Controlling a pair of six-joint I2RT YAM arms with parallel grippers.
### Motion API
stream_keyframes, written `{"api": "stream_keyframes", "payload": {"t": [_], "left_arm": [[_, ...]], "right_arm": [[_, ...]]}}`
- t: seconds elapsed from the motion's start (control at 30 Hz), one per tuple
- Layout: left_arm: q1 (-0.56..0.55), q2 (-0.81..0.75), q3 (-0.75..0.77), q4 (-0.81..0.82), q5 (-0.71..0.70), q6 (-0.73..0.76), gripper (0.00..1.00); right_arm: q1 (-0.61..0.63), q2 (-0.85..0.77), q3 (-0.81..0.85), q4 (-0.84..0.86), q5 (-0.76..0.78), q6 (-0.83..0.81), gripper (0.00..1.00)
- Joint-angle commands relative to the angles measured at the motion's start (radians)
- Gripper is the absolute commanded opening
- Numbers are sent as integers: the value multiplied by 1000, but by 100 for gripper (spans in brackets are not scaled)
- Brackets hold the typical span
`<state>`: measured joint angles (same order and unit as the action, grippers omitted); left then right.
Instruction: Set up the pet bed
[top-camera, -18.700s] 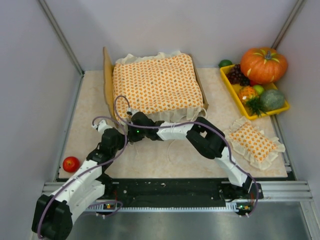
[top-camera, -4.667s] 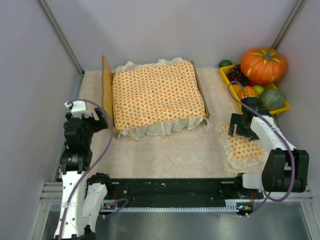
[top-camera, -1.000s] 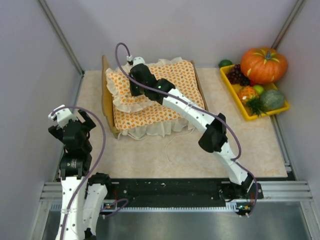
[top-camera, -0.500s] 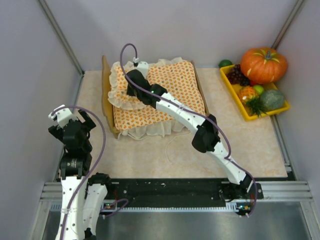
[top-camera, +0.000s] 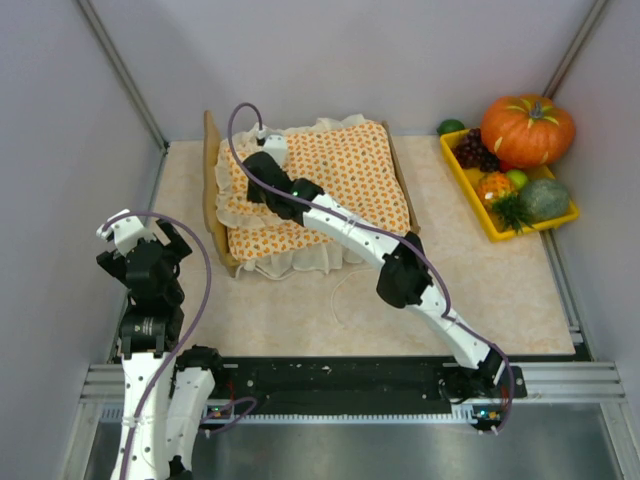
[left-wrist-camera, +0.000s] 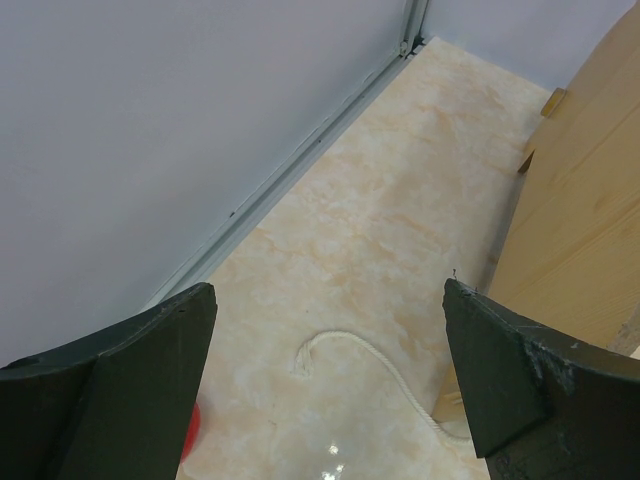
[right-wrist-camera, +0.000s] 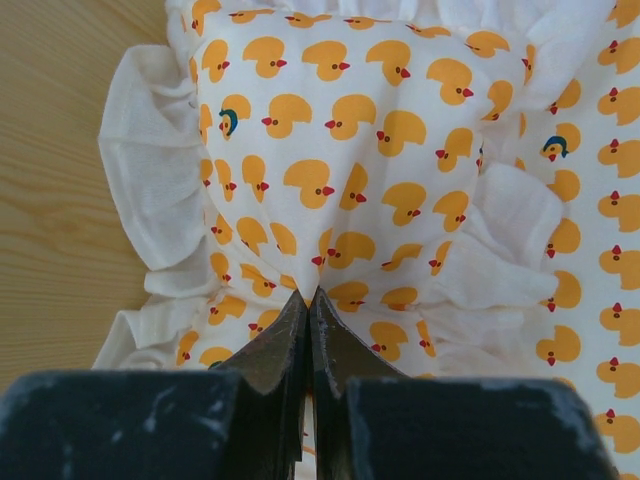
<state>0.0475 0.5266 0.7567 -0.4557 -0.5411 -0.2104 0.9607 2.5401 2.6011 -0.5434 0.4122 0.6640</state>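
Bedspread (top-camera: 350, 170) covers the bed (top-camera: 211, 150) at the tabletop's (top-camera: 500, 290) back; the right gripper (right-wrist-camera: 308, 295), pinched shut on the pillow (right-wrist-camera: 340, 170) at its head, seemingly need only release it, while the left gripper (left-wrist-camera: 328, 300) gapes empty.

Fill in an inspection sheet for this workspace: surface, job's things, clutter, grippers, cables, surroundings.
Surface: beige marbled table; a loose white string lies on it near the bed.
Job's things: pet bed at the back left, covered by a duck-print bedspread; a matching pillow at the headboard end.
Clutter: yellow tray of fruit and a pumpkin, back right.
Grippers: left gripper jaws open, empty, over bare table beside the headboard; right gripper jaws shut, pinching the pillow's fabric.
Cables: purple cables loop along both arms, not snagged.
Surroundings: plain grey walls on three sides.
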Motion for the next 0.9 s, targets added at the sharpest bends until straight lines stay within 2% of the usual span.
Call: {"api": "stream_keyframes", "payload": {"t": [0.0,0.03,0.1,0.13,0.23,0.3,0.4,0.43,0.53,0.73,0.77,0.83,0.87], "left_arm": [[6,9,-2,45,-5,3,99],[8,9,-3,46,-2,5,99],[8,9,-3,45,0,5,99],[9,10,-3,46,3,5,99],[8,10,-3,43,3,5,99],[9,9,-3,43,0,5,99],[9,10,-5,42,0,6,99],[9,12,-5,41,0,5,99],[8,10,-5,41,6,5,99],[9,15,-5,40,39,6,99],[8,13,-7,43,55,6,99],[9,12,-7,45,131,11,99],[9,12,-4,43,162,9,99]], "right_arm": [[36,-9,45,57,10,-53,0],[38,-12,40,63,5,-56,10],[38,-9,40,66,0,-78,3],[38,-11,39,66,0,-87,6],[38,-32,34,72,0,-127,31],[38,-81,37,82,0,-180,32],[38,-154,-4,114,41,-297,48],[36,-203,-12,115,54,-329,60],[21,-318,-76,114,68,-417,70],[-86,-595,-444,99,27,-382,75],[-103,-697,-573,100,25,-368,75],[-160,-797,-706,106,7,-339,76],[-181,-843,-833,109,2,-336,77]]}}
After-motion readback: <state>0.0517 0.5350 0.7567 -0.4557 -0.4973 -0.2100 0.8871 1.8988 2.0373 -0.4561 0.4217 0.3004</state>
